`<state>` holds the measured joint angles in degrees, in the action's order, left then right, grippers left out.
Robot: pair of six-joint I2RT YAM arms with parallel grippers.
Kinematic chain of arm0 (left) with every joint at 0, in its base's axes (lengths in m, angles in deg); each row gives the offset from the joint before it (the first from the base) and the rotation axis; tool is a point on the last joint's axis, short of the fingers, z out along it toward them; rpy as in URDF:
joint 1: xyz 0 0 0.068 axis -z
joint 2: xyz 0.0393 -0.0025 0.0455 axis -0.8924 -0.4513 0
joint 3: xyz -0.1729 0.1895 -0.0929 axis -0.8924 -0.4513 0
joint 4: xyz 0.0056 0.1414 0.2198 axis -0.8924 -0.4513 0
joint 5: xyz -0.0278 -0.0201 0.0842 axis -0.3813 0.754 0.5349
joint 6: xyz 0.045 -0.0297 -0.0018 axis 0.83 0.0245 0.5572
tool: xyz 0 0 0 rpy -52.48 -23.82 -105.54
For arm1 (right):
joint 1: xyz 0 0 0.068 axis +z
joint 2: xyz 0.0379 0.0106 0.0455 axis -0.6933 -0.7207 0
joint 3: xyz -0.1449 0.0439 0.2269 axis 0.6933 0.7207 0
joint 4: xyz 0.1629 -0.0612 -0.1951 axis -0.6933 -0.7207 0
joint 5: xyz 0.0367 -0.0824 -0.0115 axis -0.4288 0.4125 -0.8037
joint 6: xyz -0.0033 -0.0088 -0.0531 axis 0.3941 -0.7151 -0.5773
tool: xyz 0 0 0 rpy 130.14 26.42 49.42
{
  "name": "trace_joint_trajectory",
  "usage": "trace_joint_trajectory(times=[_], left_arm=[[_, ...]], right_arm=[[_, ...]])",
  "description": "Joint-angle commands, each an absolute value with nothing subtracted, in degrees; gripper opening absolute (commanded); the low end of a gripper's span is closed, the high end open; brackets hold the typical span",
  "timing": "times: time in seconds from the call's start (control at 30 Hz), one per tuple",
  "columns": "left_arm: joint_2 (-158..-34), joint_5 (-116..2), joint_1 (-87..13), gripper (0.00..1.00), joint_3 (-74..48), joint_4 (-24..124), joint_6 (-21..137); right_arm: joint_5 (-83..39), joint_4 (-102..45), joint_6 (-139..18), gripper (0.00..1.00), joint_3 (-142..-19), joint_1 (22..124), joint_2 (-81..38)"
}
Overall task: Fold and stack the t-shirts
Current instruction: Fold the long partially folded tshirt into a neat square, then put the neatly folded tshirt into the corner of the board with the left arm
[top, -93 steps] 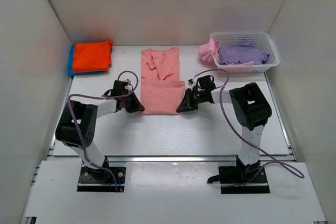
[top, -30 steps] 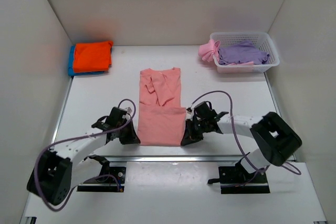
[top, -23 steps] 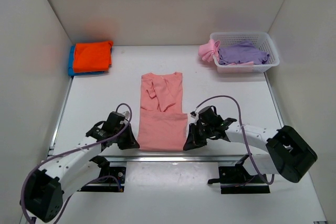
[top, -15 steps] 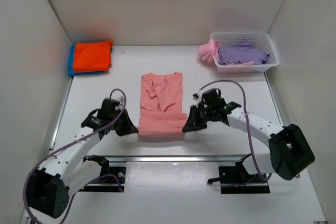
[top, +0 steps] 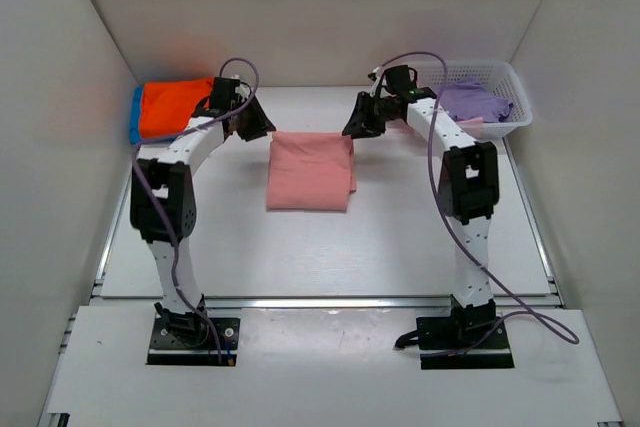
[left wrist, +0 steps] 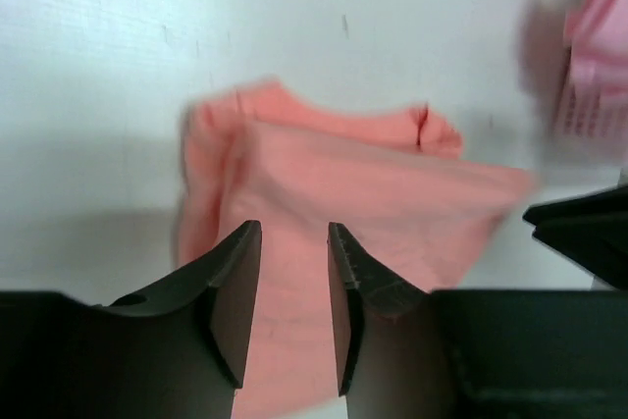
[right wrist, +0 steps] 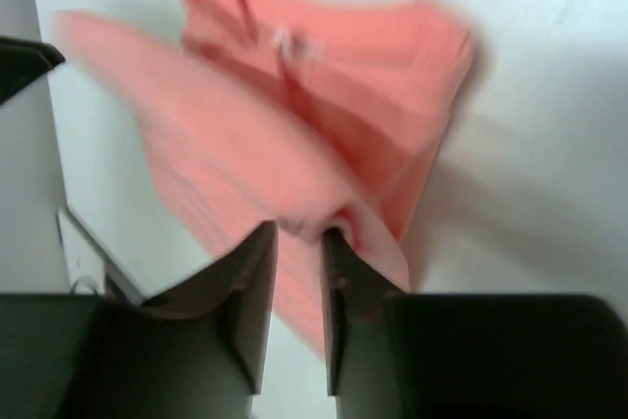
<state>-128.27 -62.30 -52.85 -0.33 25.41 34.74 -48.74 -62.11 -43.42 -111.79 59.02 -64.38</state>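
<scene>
Salmon-pink cloth t-shirt [top: 310, 172] lies folded mid-desk [top: 420, 232], white surface showing on every side. Left pincer [left wrist: 293, 227], jaws parted, sits at its far-left corner. Right pincer [right wrist: 299, 231], jaws narrow, is at the far-right corner; grip unclear.

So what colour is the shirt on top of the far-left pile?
The top shirt is orange, over a blue shirt; top external view shows it best.

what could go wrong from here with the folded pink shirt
1. The upper layer of the salmon shirt looks skewed over the lower one in the left wrist view, so the fold may set crooked.
2. The right jaws sit at the cloth edge; pulling away could drag it.
</scene>
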Motion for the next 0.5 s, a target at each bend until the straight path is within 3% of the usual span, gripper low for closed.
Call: trace_joint_trajectory(times=[0.0, 0.1, 0.2, 0.3, 0.4, 0.47], left_arm=[[-137.1, -61.3, -55.0, 0.46, 12.5, 26.5, 37.6], [-140.3, -65.5, -56.0, 0.52, 14.5, 29.4, 36.5], [-135.8, -65.4, -56.4, 0.55, 6.6, 33.1, 37.3], [-128.3, -61.2, -56.5, 0.69, -3.8, 36.2, 37.9], [-123.0, -59.4, -56.1, 0.66, -12.0, 36.9, 39.1], [-122.9, -59.5, -55.8, 0.69, -15.2, 36.1, 39.9]], right_arm=[[-45.7, -69.0, -47.9, 0.37, -126.3, 57.5, -73.0], [-41.2, -71.3, -49.6, 0.46, -133.7, 59.0, -74.9], [-36.6, -69.0, -51.1, 0.49, -131.2, 60.8, -70.8], [-34.4, -64.6, -51.8, 0.51, -122.5, 61.7, -64.1], [-36.2, -60.2, -50.4, 0.50, -112.2, 60.4, -58.3], [-36.9, -60.0, -49.7, 0.50, -108.2, 60.0, -55.4]])
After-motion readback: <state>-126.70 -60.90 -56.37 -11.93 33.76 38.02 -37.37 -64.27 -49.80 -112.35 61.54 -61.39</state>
